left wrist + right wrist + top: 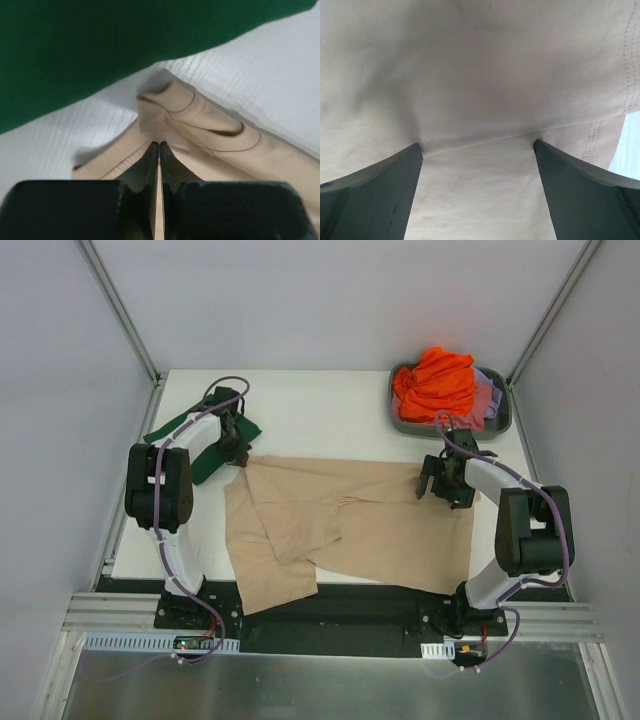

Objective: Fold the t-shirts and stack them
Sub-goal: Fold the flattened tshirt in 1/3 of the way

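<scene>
**Top view.** Beige t-shirt (350, 530) spread over the middle of the white table (320, 410), partly folded onto itself, long axis running left to right. Neck end at the far-left corner, hem end toward the right. Near-left portion reaching past the white top's near edge onto the dark strip in front of the arm bases.

Dark green t-shirt (205, 440) lying as a slanted band at the far-left of the table, just beside the beige neck corner and partly under the left arm.

Orange t-shirt (435, 385) heaped in the grey tub (400, 422) at the far-right corner, with pink and lavender cloth (487, 400) tucked against its right side.

**Left wrist view.** Left gripper (159, 145) closed tight, pinching a thin layer of beige fabric right beside the ribbed neckband. Neckband bunched and lifted just ahead of the fingertips. Green cloth filling the upper part of the view, apart from the beige.

**Right wrist view.** Right gripper (477, 145) spread wide, nothing clamped. Both fingertips down against the beige cloth, a shallow crease running from one tip to the other. Double-stitched hem at the right border, white table beyond it.
</scene>
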